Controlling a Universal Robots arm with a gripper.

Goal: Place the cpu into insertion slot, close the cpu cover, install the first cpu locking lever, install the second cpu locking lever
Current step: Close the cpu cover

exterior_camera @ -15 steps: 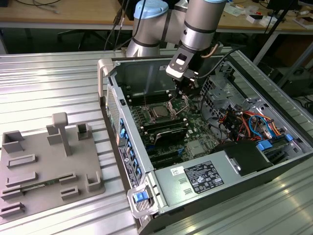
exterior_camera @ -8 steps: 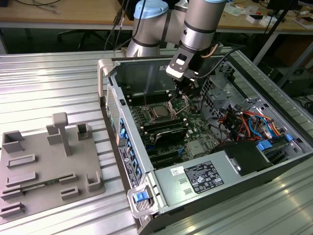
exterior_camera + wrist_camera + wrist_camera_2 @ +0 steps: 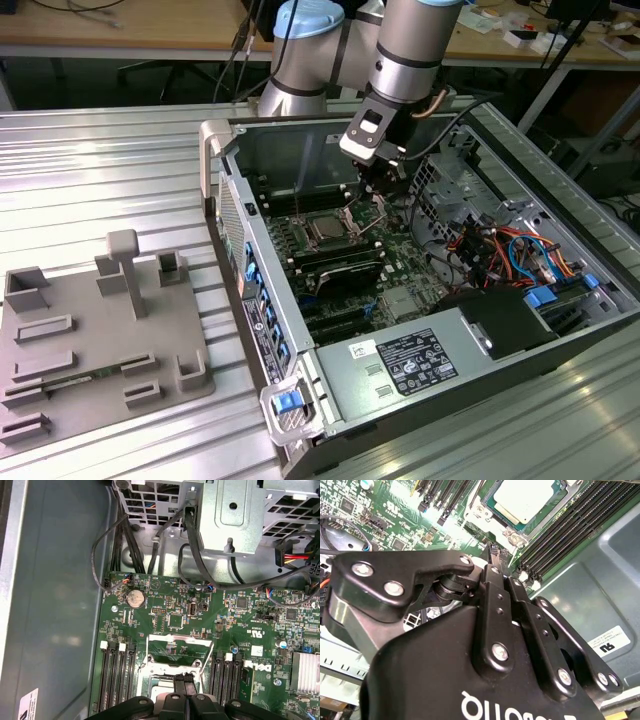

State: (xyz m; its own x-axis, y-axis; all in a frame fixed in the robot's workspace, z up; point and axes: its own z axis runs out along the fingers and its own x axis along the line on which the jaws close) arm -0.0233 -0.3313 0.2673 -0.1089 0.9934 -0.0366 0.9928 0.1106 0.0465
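Cpu [image 3: 522, 497] silvery, square, lying in insertion slot [image 3: 487, 511]; cpu cover [image 3: 181, 641] raised.

Looks like a robotics lab. Open PC tower [image 3: 300, 155] on a ribbed metal surface [image 3: 100, 170], cluttered desks [image 3: 120, 25] behind.

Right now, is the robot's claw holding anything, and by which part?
Nothing seems held: the gripper is shut empty, its tips near the metal cover.

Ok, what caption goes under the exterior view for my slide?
Robot pincer hovers inside the open computer case, right beside the cpu.
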